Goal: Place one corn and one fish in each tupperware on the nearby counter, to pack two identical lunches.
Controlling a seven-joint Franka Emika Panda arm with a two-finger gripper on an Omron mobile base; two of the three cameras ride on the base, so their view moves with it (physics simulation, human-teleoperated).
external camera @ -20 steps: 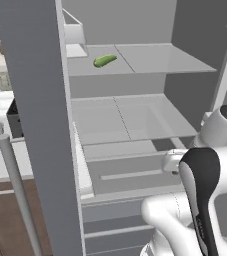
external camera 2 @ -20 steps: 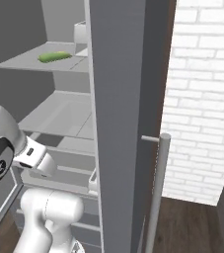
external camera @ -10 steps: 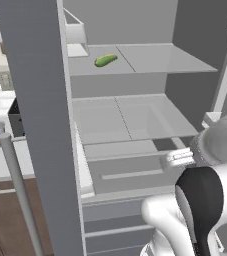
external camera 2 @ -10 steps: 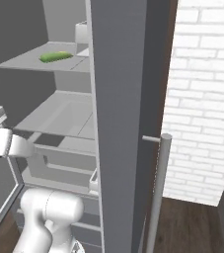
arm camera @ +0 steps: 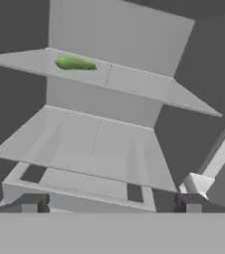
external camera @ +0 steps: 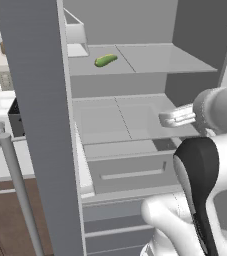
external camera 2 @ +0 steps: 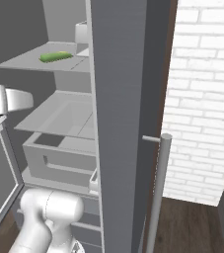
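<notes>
One green corn (external camera: 105, 60) lies on fridge shelf (external camera: 155, 60).

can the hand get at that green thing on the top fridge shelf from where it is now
Probably yes. The fridge stands open, and the green thing lies alone near the front of the upper shelf with nothing before it. The hand, open and empty, faces the shelves from lower down, so it would need to rise and move in.

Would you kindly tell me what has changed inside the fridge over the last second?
The arm has lifted: the hand rose from drawer level to the middle shelf, jaws open and empty throughout. The green vegetable on the upper shelf and the drawer stayed put.
</notes>
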